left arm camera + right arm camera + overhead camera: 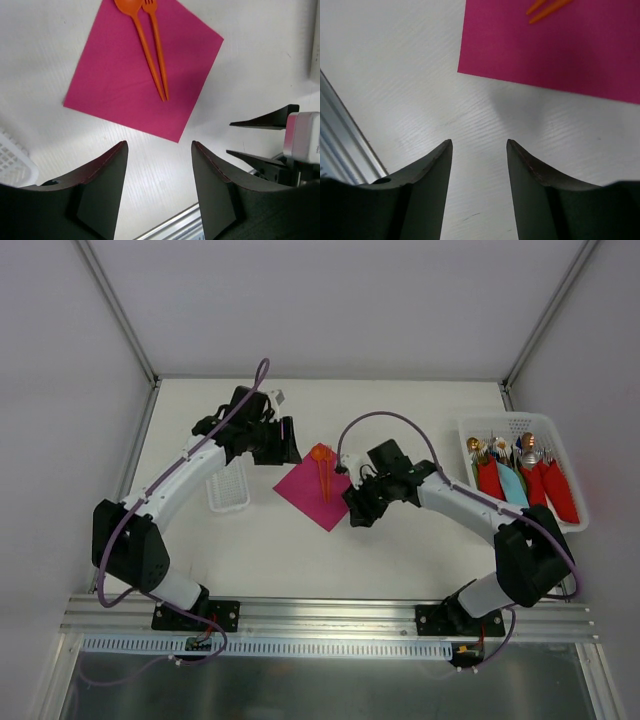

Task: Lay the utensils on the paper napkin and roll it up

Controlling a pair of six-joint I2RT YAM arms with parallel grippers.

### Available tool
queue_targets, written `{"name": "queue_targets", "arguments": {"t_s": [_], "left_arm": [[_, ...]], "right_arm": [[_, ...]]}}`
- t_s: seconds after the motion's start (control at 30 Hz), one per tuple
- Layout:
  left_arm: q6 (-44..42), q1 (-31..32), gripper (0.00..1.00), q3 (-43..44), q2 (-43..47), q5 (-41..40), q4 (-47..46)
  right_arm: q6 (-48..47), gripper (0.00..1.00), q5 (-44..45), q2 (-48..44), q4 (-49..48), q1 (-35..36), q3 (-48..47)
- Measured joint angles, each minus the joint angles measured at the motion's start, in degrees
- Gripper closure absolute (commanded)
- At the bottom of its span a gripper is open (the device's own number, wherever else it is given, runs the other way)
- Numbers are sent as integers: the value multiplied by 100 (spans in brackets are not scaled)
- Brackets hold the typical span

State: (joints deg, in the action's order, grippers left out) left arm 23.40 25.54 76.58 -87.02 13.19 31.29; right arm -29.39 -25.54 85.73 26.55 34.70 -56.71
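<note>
Two pairs of jaws, part open and empty, flank the napkin [310,498] on the worktop [400,420], spoon [144,47] and fork [158,50] side by side along its diagonal, the right arm clearly nearer.

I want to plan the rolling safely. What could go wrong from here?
The spoon and fork heads seem to reach past the napkin corner, so they may slip out of the roll.
The napkin lies flat; the left gripper or right gripper may push it instead of lifting its edge.
Both stand close together and might collide.
</note>
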Motion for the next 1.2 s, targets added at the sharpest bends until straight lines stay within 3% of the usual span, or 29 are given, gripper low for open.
{"name": "queue_targets", "arguments": {"t_s": [0.2, 0.6, 1.2], "left_arm": [[131, -216, 41, -339, 299, 732, 4], [363, -667, 40, -339, 603, 1394, -87], [407, -916, 38, -474, 605, 1646, -105]], "right_arm": [[-872, 50, 551, 39, -656, 756, 205], [-2181, 49, 789, 564, -1329, 1547, 208], [-2522, 51, 1069, 1180, -1836, 1818, 210]]}}
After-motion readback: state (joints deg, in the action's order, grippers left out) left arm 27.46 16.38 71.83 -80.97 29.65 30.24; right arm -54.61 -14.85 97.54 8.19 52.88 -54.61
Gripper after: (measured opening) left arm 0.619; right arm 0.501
